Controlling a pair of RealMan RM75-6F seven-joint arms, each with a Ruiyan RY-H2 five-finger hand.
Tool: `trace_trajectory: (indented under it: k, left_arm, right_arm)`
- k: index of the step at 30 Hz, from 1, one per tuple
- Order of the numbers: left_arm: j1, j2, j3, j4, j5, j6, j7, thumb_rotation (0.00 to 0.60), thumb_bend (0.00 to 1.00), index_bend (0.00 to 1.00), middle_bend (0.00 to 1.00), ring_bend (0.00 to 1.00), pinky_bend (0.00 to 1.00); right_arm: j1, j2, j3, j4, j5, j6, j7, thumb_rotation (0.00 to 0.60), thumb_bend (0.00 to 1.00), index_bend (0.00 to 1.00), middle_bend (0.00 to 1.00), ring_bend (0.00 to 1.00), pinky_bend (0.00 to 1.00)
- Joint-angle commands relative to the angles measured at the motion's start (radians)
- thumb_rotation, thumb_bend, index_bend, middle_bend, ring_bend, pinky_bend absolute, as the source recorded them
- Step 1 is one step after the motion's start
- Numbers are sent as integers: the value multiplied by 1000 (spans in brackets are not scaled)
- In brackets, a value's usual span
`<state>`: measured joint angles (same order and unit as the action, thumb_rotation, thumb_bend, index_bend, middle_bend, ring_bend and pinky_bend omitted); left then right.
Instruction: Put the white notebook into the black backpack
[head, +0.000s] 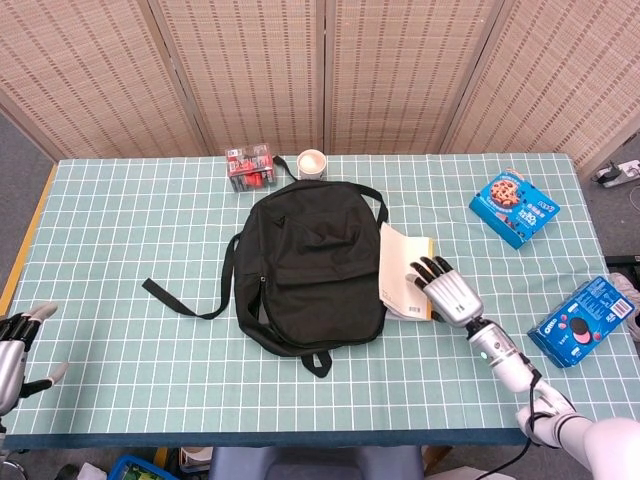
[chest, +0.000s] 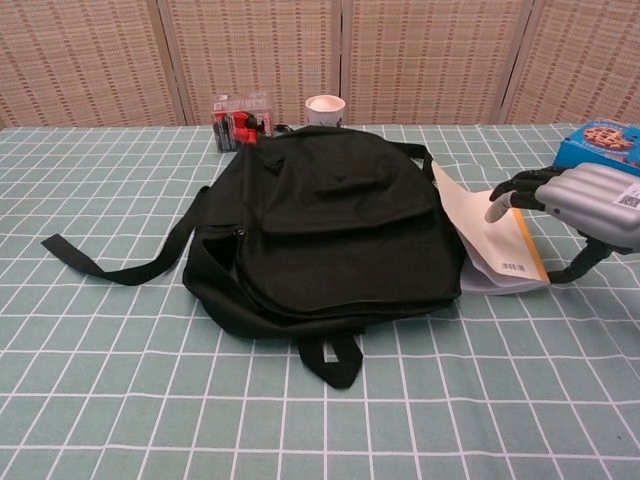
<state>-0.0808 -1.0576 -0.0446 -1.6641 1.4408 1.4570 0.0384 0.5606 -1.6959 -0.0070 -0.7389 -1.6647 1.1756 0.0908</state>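
The black backpack (head: 310, 265) (chest: 330, 225) lies flat mid-table with its strap trailing left. Against its right side lies the white notebook (head: 398, 280) (chest: 478, 235) with a yellow edge, tilted up on its right side. My right hand (head: 446, 293) (chest: 572, 205) pushes against that right edge, fingers (chest: 492, 210) spread over the cover and the thumb under the near corner. My left hand (head: 14, 342) hangs off the table's near left corner, fingers apart, holding nothing; the chest view does not show it.
A red box of markers (head: 250, 167) (chest: 240, 120) and a white cup (head: 313, 162) (chest: 325, 108) stand behind the backpack. A blue cookie box (head: 513, 207) (chest: 600, 145) lies at the far right, and a blue Oreo pack (head: 585, 320) near the right edge.
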Motion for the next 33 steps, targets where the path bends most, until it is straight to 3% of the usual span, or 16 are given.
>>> trace_trajectory:
  k: [1, 13, 21, 33]
  left_arm:
    - [-1, 0, 0, -1, 1, -1, 1, 600, 231, 193, 167, 161, 150]
    - [1, 3, 1, -4, -3, -4, 4, 600, 230, 193, 167, 161, 150]
    - [1, 6, 1, -9, 0, -2, 2, 600, 230, 193, 167, 161, 150]
    - [1, 2, 2, 3, -4, -7, -9, 600, 231, 193, 167, 161, 150]
  right_arm:
    - [9, -5, 5, -1, 2, 3, 2, 600, 107, 273, 173, 113, 157]
    - [56, -63, 42, 32, 24, 15, 35, 600, 209, 365, 218, 113, 157]
    - [78, -91, 50, 61, 40, -2, 38, 600, 236, 540, 253, 130, 157]
    - [85, -93, 45, 76, 55, -16, 39, 600, 332, 578, 265, 139, 157]
